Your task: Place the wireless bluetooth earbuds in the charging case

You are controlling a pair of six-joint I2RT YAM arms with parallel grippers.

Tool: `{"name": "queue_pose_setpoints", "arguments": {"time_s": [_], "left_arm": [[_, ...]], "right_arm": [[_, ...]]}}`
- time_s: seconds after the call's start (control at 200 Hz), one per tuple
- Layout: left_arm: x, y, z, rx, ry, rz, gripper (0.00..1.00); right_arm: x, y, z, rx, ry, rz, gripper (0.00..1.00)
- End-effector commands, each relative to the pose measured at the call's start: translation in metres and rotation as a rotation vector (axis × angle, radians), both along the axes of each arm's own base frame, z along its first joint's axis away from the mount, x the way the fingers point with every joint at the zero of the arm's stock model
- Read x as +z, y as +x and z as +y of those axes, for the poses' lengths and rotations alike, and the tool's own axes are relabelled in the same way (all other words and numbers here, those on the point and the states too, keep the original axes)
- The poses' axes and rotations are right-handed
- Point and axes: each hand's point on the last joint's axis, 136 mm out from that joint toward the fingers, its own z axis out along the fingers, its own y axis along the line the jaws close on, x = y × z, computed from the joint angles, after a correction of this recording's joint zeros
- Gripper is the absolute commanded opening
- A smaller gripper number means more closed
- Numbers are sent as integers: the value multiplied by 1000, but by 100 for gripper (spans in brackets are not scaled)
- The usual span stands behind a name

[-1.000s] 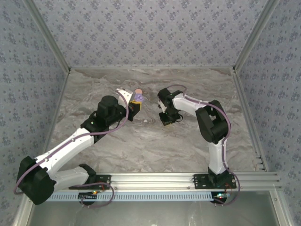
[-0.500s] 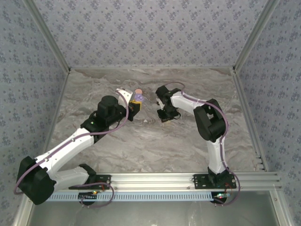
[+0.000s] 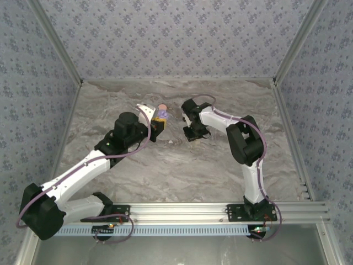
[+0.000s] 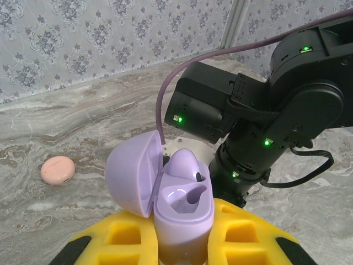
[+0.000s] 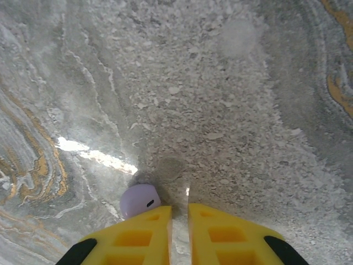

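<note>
Starting left of the charging case, we see a salmon-pink disc lying flat on the marbled table, apart from the case; from above, the same disc sits just beyond the case. The left claw is clamped on the lilac case, one yellow finger on each side of its body, and holds it upright above the table. Its lid is swung open toward the disc side. Inside the case, a seated earbud of the same lilac fills the farther socket, a small dark slot showing on its side, while the nearer socket shows a bare, glossy hollow. Right of the case and close behind it, the dark wrist of the right arm looms with green lights lit and a purple cable arching over the lid. From above, the left claw and the right claw stand near each other, the case between them and nearer the left one. The right claw points down at the table to the right of the case, its two yellow fingers drawn together with only a thin slit between them and nothing in it. A loose earbud, lilac with a dark mark, lies on the table against the outer side of one finger, not between the two.
</note>
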Motion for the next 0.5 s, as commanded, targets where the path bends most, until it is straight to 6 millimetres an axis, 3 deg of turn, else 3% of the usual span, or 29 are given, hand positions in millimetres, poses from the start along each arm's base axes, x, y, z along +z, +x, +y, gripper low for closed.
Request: {"name": "queue_pose_setpoints", "arguments": {"time_s": [0.0,0.215,0.39,0.495], "left_arm": [[32,0,-5,-16,-46,-61,13],[31,0,-5,-16,-49,-60,13],[30,1,-6,-18,-49,-59,13],[30,0,-7,-19,-49,-56,13]], "right_arm": [[24,2,-5,-18,-15,-46,18],[45,1,1,-34,61,-53,28],[42,-5,15,-38,127,12,41],[35,-7,19,-45,130,55,43]]}}
